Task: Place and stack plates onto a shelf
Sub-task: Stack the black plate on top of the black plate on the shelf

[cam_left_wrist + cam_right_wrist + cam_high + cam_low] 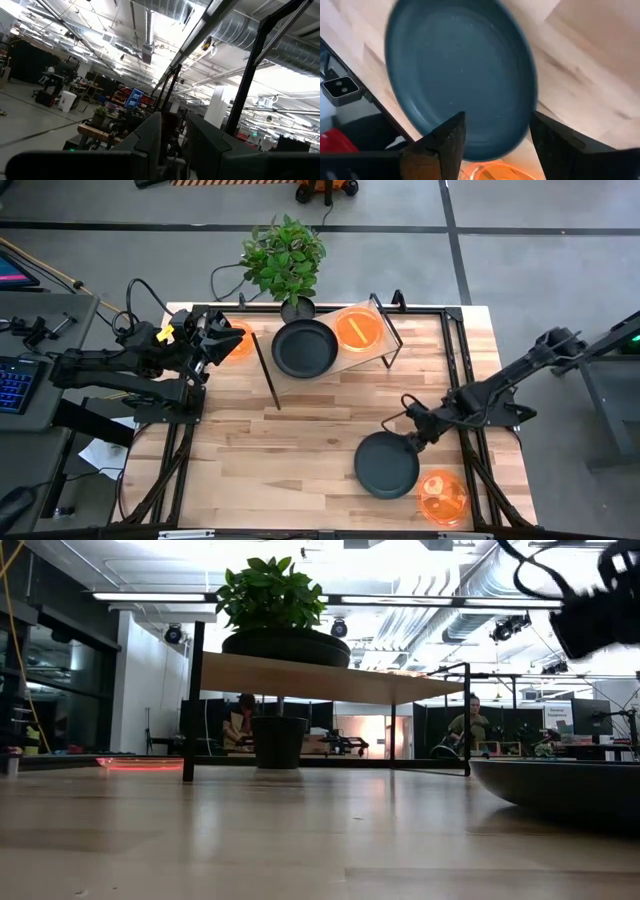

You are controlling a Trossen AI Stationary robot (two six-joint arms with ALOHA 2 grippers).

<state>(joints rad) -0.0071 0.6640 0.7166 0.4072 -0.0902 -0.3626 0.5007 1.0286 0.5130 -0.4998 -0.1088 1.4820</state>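
the right gripper [412, 430] hovered just above the near-right part of the butcher-block table [300, 440], its two fingers [451, 137] spread well apart and empty. directly beneath the gap between them lay a dark plate [386, 464] [460, 75], flat on the wood and not gripped; in the right wrist view both fingertips stood over the plate's rim, and contact with it could not be judged. in the low view this same plate [560, 790] filled the right foreground with the gripper [600, 615] blurred above it. an orange plate [442, 496] [495, 172] rested just beside the dark one, toward the table's near-right corner.

the left gripper [212, 340] was held at the far-left edge of the table, its camera pointed up into the room — its fingers [150, 140] stood a narrow gap apart with nothing visible between them. a second orange plate [236, 341] lay right beside this gripper, partly hidden by it; whether they touched could not be told.

the shelf [375, 345] [330, 680] stood at the far middle of the table on thin black legs. on its top sat a second dark plate [304, 347] [286, 647] and, beside it to the right in the high view, a third orange plate [358, 329]. a potted plant [286, 260] [268, 595] stood behind the shelf at the table's far edge.

count visible: two dark plates and three orange plates — one of each on the shelf, three on the tabletop.
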